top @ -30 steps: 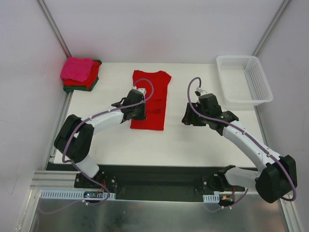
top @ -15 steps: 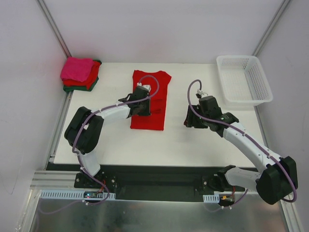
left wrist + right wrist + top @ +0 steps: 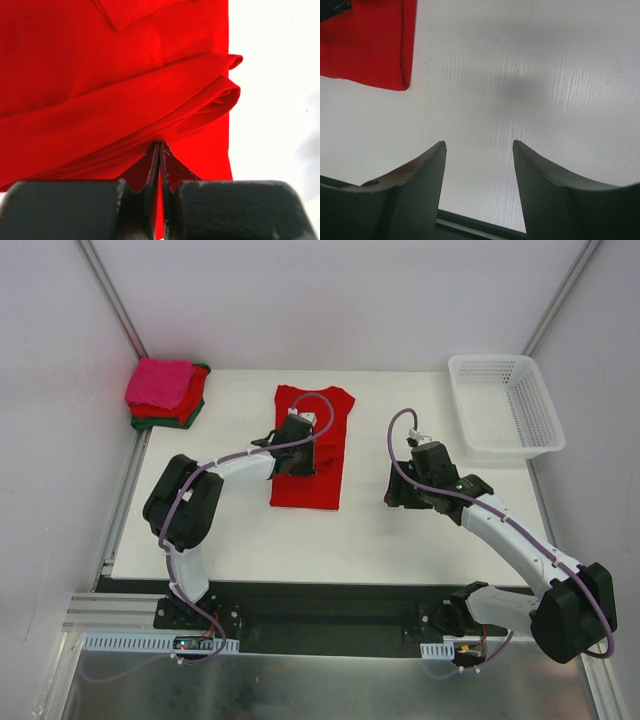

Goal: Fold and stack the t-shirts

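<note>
Showing, at upper left of the overhead frame, the stack (image 3: 160, 385) of folded pink, red and dark green t-shirts, set in the far corner of the table (image 3: 240, 530), away from the working area. At centre lies the red t-shirt (image 3: 305, 492), narrowed to a long strip. The left gripper (image 3: 159, 146) is clenched on a raised fold across its middle, probably to carry it over. Bare table borders both long edges. Right of centre, the right gripper (image 3: 479, 150) hangs released over bare table, near the strip's lower corner but apart from it. The basket (image 3: 505, 410) sits at upper right.
</note>
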`<action>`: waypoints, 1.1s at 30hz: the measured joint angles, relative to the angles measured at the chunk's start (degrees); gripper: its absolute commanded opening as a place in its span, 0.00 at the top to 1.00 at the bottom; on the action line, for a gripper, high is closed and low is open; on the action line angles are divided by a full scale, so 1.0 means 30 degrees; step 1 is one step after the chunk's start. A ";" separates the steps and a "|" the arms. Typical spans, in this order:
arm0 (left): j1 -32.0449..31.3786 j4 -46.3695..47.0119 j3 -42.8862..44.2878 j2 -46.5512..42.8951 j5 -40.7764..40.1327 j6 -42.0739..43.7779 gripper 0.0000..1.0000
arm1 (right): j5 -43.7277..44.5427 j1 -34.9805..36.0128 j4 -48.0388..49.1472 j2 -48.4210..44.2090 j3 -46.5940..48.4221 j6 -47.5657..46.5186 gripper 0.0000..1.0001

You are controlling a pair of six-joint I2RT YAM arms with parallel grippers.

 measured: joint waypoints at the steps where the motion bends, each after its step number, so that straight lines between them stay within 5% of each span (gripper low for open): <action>1: 0.0000 0.0000 0.0036 0.0044 -0.0007 0.0007 1.00 | 0.0044 0.0000 -0.0036 -0.0007 0.0000 -0.0015 0.40; 33: 0.1902 -0.0335 0.4481 0.3876 -0.0896 0.1821 1.00 | 0.0852 0.0000 -0.0561 -0.0721 -0.0882 -0.0182 0.38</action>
